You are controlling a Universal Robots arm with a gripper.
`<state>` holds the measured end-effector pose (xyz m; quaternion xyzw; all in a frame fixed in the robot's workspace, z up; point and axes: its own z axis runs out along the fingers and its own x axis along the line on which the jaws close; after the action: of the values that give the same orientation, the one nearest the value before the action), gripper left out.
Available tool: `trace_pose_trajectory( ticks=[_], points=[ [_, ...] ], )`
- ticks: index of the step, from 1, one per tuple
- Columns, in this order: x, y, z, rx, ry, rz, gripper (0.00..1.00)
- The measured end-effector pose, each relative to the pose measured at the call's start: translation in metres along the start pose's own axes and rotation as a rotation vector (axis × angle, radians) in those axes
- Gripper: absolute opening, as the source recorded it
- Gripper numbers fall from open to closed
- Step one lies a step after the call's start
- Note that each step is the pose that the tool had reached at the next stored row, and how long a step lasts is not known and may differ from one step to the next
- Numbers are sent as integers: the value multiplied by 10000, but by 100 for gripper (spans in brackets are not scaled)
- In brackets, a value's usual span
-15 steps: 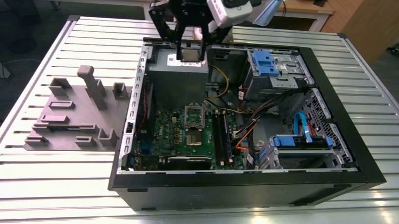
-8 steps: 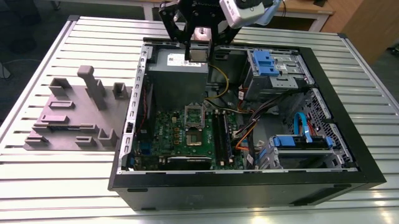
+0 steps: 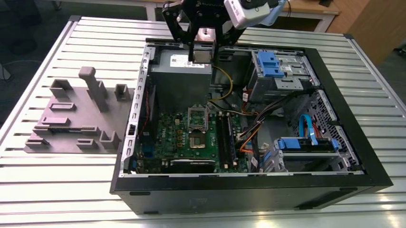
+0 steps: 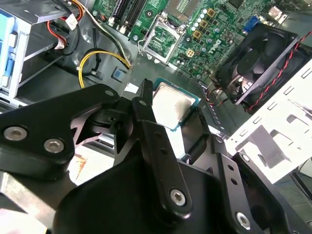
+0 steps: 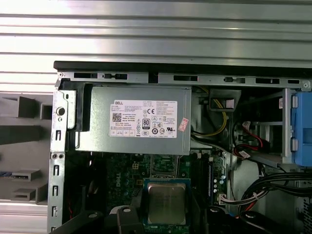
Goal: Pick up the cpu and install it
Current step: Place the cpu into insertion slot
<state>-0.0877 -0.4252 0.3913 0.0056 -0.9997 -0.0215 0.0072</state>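
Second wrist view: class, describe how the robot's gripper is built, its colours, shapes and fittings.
The matte black gripper is made of flat, angular linkage bars joined at pivots by round silver screw heads. Its fingers are slim black bars. In the exterior view a pale grey camera housing sits by the wrist.

cpu [image 5: 166,203] silver-grey | motherboard [image 3: 170,134] green | tray [image 3: 63,121] mauve-grey | drive caddy [image 3: 269,64] blue
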Motion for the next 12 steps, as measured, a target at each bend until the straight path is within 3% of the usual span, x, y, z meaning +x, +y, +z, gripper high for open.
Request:
trace_pose_trajectory(
  ticks=[5, 12],
  points=[
    [0, -24, 20, 8, -1, 0, 47],
    [0, -122, 132, 17, 1, 1, 47]
  ],
)
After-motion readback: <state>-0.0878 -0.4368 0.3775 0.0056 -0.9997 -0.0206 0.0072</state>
